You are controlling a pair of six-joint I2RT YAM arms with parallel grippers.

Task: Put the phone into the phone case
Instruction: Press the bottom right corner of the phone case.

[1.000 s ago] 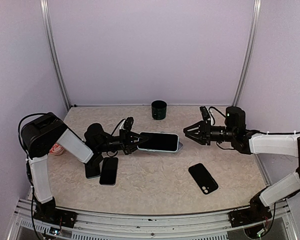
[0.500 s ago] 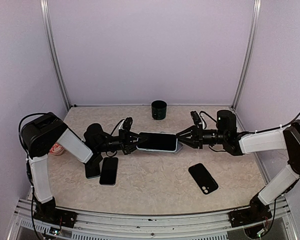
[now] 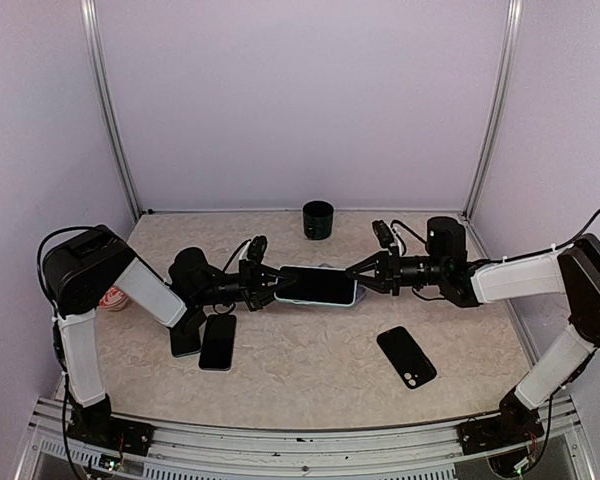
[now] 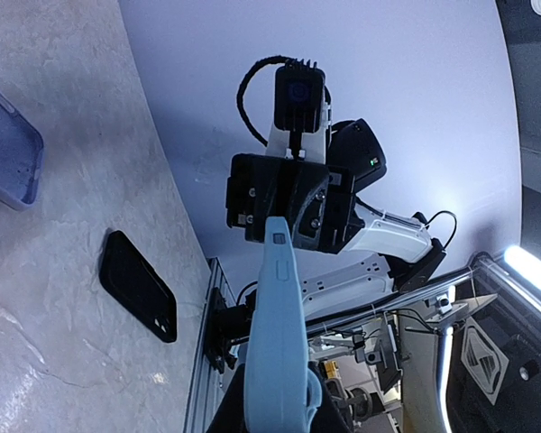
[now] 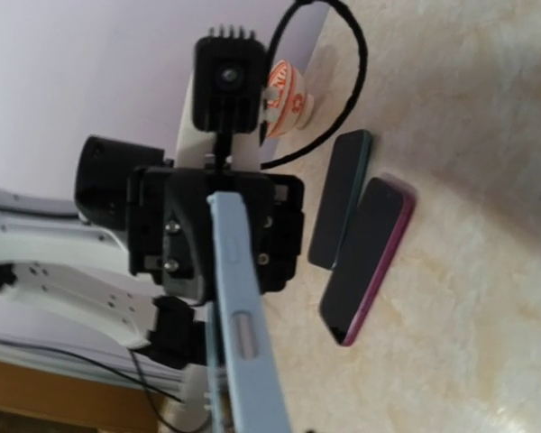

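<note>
Your L fingers [image 3: 276, 283] are clamped on the left end of the pale-blue phone [image 3: 318, 285]. They hold it off the table [image 3: 310, 395], dark screen up, approx. over the table's middle. Your R fingers [image 3: 363, 276] sit at the phone's right end, one on either side. You can't tell from these views whether they press on it or only straddle it.

In both wrist views the phone shows edge-on, running from one wrist toward the other. The R wrist view shows a side button on its pale-blue edge.

The lilac case [image 4: 4, 149] lies flat on the table. From the top cam only a pale sliver shows, just by the phone's right end.

Other items:
- A black phone [image 3: 407, 356] lies face down toward the near right corner, well apart from the arms.
- Two dark phones [image 3: 217, 341] lie side by side near the left edge, beside the L arm.
- A black cup [image 3: 318, 219] stands at the far edge, approx. mid-way.
- A red-and-white tub [image 3: 112, 298] sits at the left edge.
</note>
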